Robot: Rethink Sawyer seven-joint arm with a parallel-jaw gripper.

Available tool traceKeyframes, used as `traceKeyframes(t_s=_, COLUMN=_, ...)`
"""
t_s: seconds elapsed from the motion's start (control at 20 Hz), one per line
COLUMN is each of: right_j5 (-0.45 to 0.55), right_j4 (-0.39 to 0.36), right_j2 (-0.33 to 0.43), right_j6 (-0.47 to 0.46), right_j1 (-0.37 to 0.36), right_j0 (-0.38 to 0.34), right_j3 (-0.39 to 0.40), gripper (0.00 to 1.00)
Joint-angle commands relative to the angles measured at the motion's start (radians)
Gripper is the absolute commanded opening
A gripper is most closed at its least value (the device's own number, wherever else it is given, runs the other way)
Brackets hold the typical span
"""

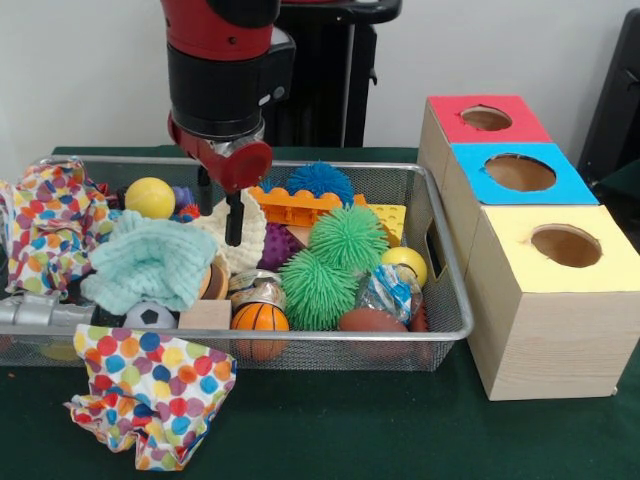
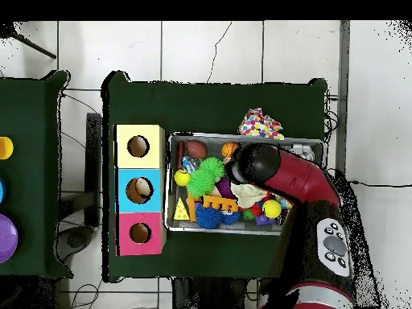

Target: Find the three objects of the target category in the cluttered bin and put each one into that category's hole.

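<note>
The large shallow basket of silver wire mesh (image 1: pixel 300 338) (image 2: pixel 168 211) sits on the dark green table (image 1: pixel 330 430), packed with clutter. None of the small bun-like squishy toys can be picked out for certain; only a tan rounded thing (image 1: pixel 214 281) peeks out at the 4 o'clock edge of a mint-green fluffy cloth (image 1: pixel 150 262), and what it is I cannot tell. The round hole in the red-topped pale wooden box (image 1: pixel 486 118) (image 2: pixel 140 233) lies outside the basket, at 2 o'clock from it in the front view and at 8 o'clock from it in the overhead view. The blue-topped box (image 1: pixel 520 173) touches that box, and the yellow-topped box (image 1: pixel 565 245) comes after it. The red and black arm's gripper (image 1: pixel 219 228) hangs inside the basket, left of centre. Its two dark fingers (image 1: pixel 234 225) stand apart and grip nothing, and one tip is down at a cream knitted cloth (image 1: pixel 250 240). At 10 o'clock from the gripper lies a smooth yellow ball (image 1: pixel 150 197). At 3 o'clock is a green spiky ball (image 1: pixel 347 237), and at 5 o'clock a small orange basketball (image 1: pixel 260 318). A crumpled polka-dot cloth (image 1: pixel 150 395) lies on the table at the basket's 7 o'clock corner.
</note>
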Motion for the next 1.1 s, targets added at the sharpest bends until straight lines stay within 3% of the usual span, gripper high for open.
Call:
traceKeyframes(t_s=0.05, right_j5=0.041, right_j4=-0.066, right_j2=-0.027, right_j6=0.073, right_j1=0.008, right_j0=0.042, right_j3=-0.034, gripper=1.00)
traceKeyframes(t_s=0.35, right_j5=0.072, right_j4=-0.041, right_j2=-0.034, right_j6=0.100, right_j1=0.017, right_j0=0.047, right_j3=-0.057, gripper=1.00)
traceKeyframes(t_s=1.1, right_j5=0.023, right_j4=-0.034, right_j2=-0.046, right_j6=0.121, right_j1=0.076, right_j0=0.072, right_j3=-0.098, gripper=1.00)
